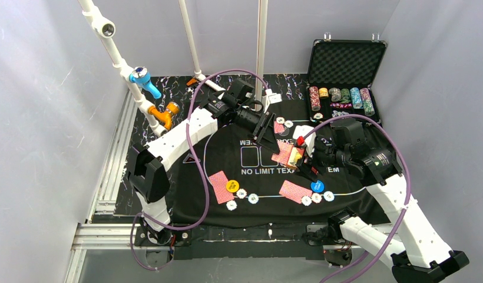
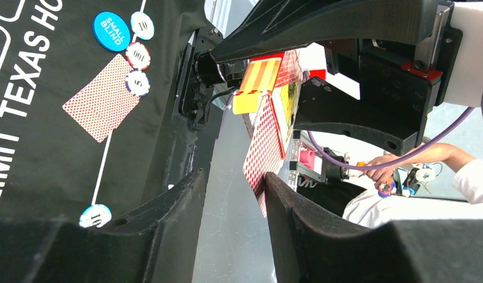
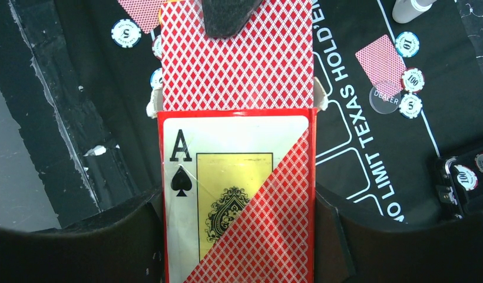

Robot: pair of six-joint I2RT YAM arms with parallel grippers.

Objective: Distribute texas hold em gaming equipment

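A black felt mat (image 1: 262, 183) covers the table, with grey walls around it. Along the lower edge of the top view lie two sets. At lower left are red-backed cards (image 1: 220, 187) with a yellow button (image 1: 231, 186) and pale chips (image 1: 241, 193). At lower right are more cards (image 1: 295, 190), a blue button (image 1: 317, 186) and three chips (image 1: 316, 198).

At centre right the right gripper (image 1: 307, 162) clamps a red card box (image 3: 236, 194) printed with an ace of spades. The box's lower end is cut off at the bottom of the right wrist view. One red-backed card (image 3: 236, 65) stands out of its open top, long axis in line with the box. In the top view it points to the upper left. How many cards remain inside cannot be seen.

The left gripper (image 2: 230, 200) straddles this card with its fingers partly closed. One dark fingertip (image 3: 227, 17) covers the card's top edge. Whether they actually pinch it cannot be told.

Farther up, another card (image 3: 380, 65) lies with a clear dealer disc (image 3: 385, 97) and chips. At upper right the open foam-lined case (image 1: 345, 59) holds upright rows of stacked chips (image 1: 345, 95).
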